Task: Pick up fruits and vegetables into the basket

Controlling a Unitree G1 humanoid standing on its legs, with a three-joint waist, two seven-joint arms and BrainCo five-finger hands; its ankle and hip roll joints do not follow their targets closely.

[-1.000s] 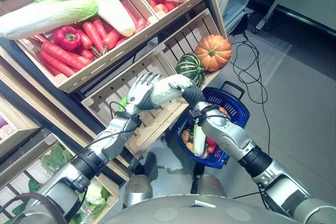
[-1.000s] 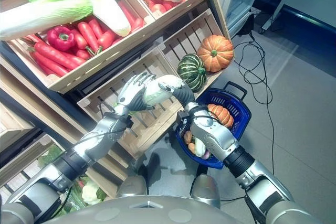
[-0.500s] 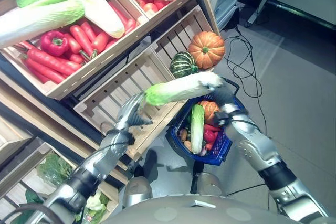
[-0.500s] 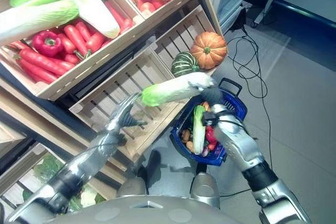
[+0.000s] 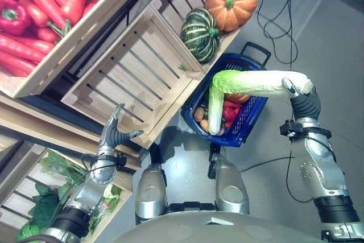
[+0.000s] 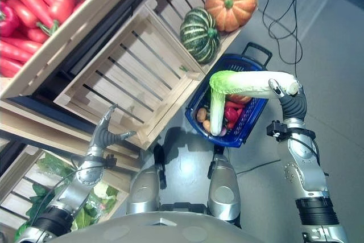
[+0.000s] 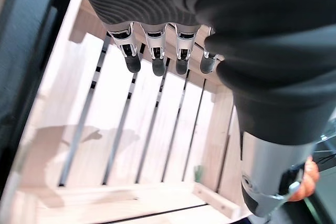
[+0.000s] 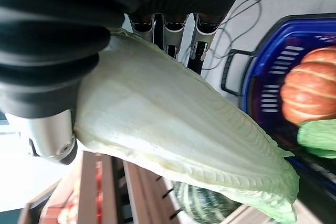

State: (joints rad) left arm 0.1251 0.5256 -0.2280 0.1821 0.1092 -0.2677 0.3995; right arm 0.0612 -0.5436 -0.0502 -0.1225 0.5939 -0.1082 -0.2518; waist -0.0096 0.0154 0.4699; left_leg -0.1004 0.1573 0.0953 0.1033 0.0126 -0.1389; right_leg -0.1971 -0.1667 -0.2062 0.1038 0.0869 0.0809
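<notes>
The robot's right hand, fingers curled round the stiff white butt, holds a bulky, leafy-soft napa cabbage over the blue basket.

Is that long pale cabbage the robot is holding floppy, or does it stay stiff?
Probably fairly stiff: the long pale green cabbage sticks out sideways from the right hand without drooping. It may tip easily, since it is held at one end. Its smooth leaves could be slippery.

Two napa cabbages, three pumpkins, one basket, one empty crate.
</notes>
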